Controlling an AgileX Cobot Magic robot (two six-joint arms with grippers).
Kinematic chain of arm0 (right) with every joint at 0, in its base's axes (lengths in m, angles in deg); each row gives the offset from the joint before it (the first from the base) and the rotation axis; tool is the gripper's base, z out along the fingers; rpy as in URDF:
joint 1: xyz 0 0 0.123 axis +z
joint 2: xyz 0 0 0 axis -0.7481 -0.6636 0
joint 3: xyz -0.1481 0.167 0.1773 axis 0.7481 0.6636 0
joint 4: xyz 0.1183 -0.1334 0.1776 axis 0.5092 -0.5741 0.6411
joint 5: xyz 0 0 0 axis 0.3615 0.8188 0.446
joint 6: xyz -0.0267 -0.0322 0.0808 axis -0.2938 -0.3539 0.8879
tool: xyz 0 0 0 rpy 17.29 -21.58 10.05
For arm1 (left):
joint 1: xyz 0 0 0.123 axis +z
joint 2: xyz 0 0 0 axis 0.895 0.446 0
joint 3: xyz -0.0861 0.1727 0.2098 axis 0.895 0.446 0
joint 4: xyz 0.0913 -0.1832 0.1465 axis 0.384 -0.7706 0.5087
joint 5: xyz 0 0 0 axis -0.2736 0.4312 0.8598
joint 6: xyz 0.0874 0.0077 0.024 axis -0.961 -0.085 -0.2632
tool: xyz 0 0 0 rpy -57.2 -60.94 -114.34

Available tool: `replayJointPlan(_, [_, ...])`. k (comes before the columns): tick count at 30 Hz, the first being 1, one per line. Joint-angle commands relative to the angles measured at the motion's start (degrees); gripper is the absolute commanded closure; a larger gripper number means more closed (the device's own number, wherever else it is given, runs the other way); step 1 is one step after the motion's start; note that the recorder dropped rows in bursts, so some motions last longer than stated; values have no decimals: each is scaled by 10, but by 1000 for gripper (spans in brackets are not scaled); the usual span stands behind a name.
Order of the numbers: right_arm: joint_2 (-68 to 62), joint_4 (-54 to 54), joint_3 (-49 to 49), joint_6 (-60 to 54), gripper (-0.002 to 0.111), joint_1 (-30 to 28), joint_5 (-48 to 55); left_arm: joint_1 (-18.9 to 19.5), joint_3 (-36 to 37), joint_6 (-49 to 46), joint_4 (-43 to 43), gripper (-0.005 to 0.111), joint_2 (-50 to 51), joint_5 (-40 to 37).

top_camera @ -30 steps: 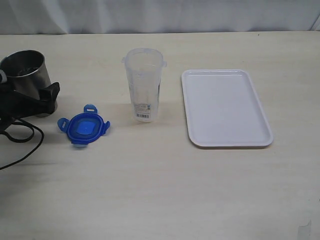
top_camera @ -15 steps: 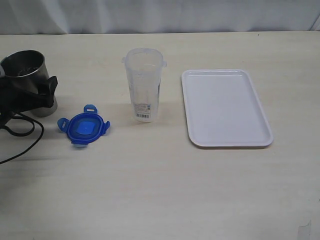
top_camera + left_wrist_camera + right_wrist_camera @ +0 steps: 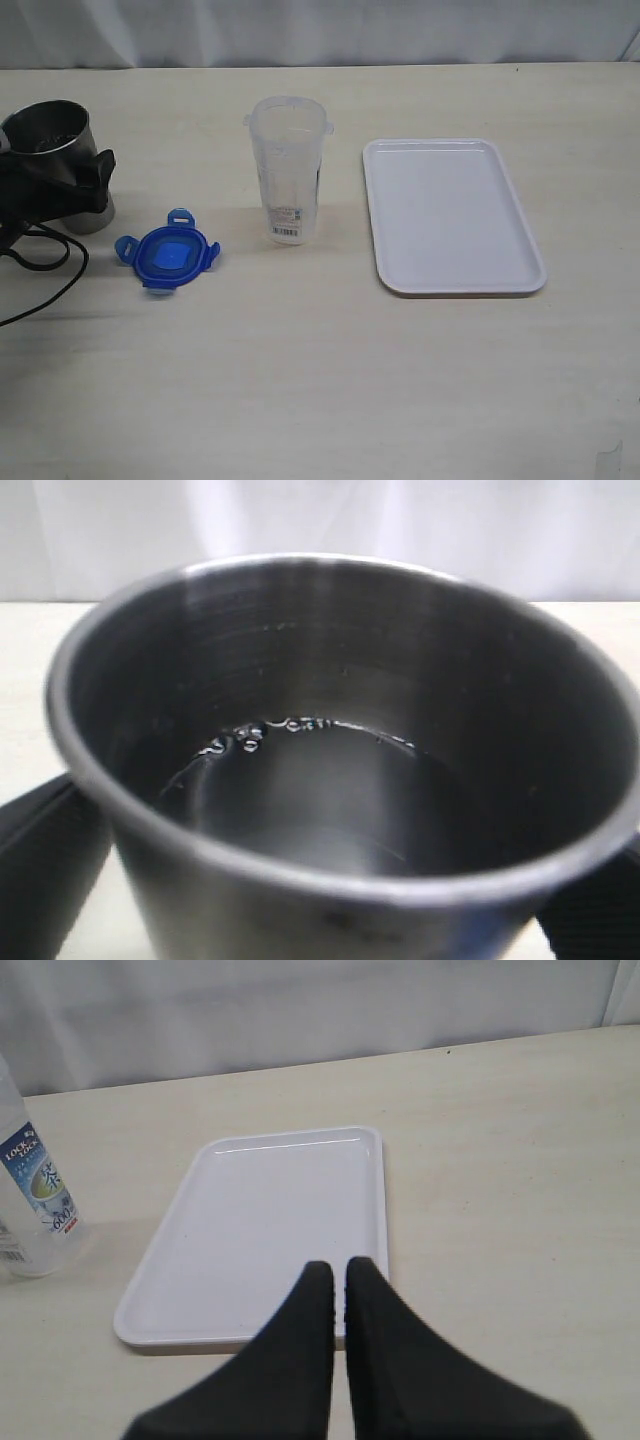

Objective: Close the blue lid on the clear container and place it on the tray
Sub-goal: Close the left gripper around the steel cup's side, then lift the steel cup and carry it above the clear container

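Note:
The blue lid (image 3: 167, 253) lies flat on the table, left of the clear container (image 3: 288, 170). The container stands upright and open, its barcode sticker near the base. Right of it sits the bare white tray (image 3: 450, 215). My left gripper (image 3: 85, 180) is at the far left, its black fingers (image 3: 40, 850) spread on either side of a grey steel cup (image 3: 320, 730). My right gripper (image 3: 340, 1270) is shut with nothing in it, hovering in front of the tray (image 3: 270, 1210). The container (image 3: 30, 1200) shows at that view's edge. The right gripper is out of the exterior view.
The grey steel cup (image 3: 55, 135) stands at the table's left edge, up-left of the lid. A black cable (image 3: 50, 270) loops on the table below my left gripper. White cloth hangs behind the table.
My left gripper has risen very slightly at the steel cup, which stayed put. Lid, container and tray have not moved.

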Motion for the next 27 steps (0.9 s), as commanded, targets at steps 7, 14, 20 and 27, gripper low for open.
replayJointPlan(7, [3,0,2,-1,104,-4,-1,1,-3,-1,-8,2,2,7])
replayJointPlan(14, [3,0,2,-1,104,-4,-1,1,-3,-1,9,62,2,7])
replayJointPlan(20, [3,0,2,-1,104,-4,-1,1,-3,1,47,107,-3,7])
replayJointPlan(27, [3,0,2,-1,104,-4,-1,1,-3,48,100,107,-66,7])
